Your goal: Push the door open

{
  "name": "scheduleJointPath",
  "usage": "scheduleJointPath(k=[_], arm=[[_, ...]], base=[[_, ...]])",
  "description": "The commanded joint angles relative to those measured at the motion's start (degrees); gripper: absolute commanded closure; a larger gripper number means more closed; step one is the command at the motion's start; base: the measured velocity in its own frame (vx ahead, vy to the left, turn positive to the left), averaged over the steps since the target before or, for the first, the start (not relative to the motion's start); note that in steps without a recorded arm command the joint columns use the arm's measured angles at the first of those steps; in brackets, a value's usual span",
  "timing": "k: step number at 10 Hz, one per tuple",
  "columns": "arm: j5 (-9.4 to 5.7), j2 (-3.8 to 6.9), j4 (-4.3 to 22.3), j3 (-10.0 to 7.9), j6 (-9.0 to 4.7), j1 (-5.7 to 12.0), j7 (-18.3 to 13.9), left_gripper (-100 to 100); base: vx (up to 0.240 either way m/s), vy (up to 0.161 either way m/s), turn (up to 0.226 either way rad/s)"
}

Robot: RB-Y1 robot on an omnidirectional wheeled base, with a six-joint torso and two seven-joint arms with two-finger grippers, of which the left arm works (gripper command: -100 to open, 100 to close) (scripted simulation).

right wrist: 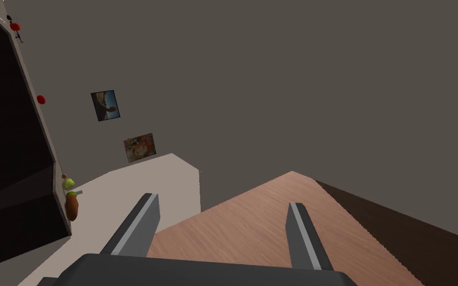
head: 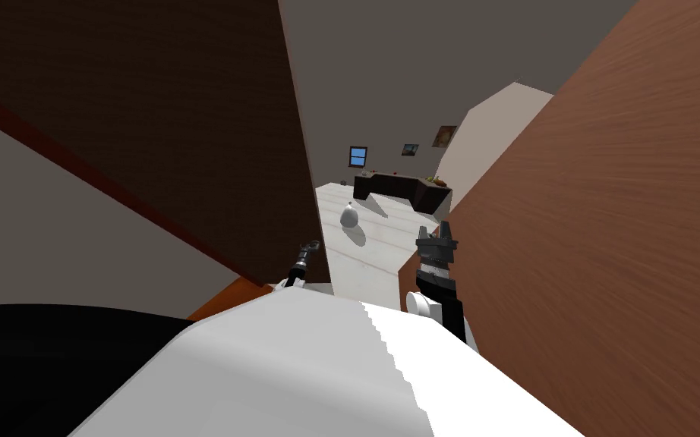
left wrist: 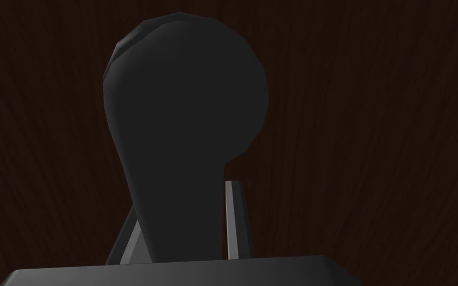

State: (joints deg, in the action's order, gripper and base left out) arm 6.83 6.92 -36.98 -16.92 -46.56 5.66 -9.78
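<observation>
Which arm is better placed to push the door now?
Left. The left gripper is shut on the handle, right at the dark door. The right gripper is open and points at a far wall.

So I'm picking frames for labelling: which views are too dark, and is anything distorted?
Left wrist view: very dim, the handle in the left hand a near-black shape on the dark door. Head view: rolled and splayed, door face shaded, wooden panel at right well lit. Right wrist view: evenly lit.
</observation>
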Motion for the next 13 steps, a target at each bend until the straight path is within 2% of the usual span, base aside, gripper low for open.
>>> scheduleJointPath(k=[1,6,7,13], arm=[[-0.82,0.09,-0.66,-1.22,0.64,-0.07,0.63,100],[-2.30,0.04,-0.28,-3.32,1.02,0.12,1.90,100],[-2.17,0.17,-0.06,-3.24,1.02,-0.21,1.80,100],[-4.03,0.63,0.14,-6.56,1.02,-0.39,3.06,100]], base=[[0.148,-0.077,0.066],[0.185,-0.071,0.057],[0.084,-0.010,0.032],[0.187,-0.010,0.043]])
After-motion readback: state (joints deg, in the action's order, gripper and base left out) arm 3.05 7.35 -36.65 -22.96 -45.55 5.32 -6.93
